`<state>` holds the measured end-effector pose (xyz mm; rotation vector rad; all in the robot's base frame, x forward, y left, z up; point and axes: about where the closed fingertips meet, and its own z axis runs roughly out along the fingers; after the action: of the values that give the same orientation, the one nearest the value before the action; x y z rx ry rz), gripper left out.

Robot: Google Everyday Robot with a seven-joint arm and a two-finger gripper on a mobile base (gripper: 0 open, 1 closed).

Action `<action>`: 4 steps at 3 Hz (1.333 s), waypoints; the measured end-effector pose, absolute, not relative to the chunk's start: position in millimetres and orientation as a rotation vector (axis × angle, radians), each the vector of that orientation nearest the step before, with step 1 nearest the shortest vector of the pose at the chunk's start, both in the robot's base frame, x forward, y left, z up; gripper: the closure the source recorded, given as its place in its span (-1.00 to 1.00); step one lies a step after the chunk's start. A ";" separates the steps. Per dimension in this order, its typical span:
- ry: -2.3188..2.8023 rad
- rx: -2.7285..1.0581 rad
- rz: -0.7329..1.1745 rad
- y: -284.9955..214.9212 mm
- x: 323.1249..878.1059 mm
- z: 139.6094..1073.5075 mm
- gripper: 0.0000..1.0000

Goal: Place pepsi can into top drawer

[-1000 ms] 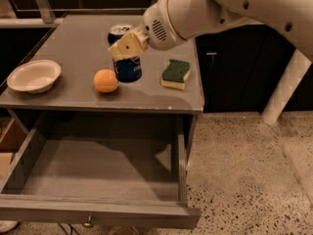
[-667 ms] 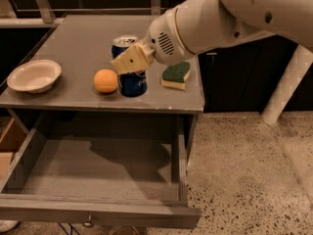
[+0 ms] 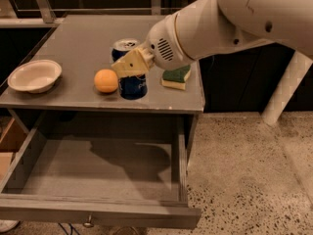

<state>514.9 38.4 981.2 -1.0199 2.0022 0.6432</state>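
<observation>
Robot arm, white and bulky, is seen reaching in from the upper right over a grey table. Below the tabletop the top drawer is pulled open toward the viewer, with a small knob fixed to its front. On the table's left a white bowl is set, well apart from the rest. Near the table's front edge the pepsi can is held upright in the air. Its middle is covered by the yellowish gripper, which is placed against the can's front; the grip is closed on the can. A green-and-yellow sponge is laid near the can's right, and an orange is set just beside the can on its left, perhaps touching.

Several risks are judged possible. If the hold is loose, the can may be tipped or dropped when carried and lost over the front edge. The orange may be nudged and sent rolling into the drawer or onto the speckled floor. If the can is lowered too early, the table edge or the drawer's side may be struck.
</observation>
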 end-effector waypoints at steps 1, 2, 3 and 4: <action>2.002 -0.965 0.641 42.1 501.1 963.7 1.00; 2.024 -0.922 0.654 40.6 481.8 936.8 1.00; 2.044 -0.922 0.707 43.3 462.4 916.1 1.00; 2.044 -0.922 0.707 43.3 462.4 916.1 1.00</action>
<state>462.4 43.3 916.1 -0.9215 2.0444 0.7070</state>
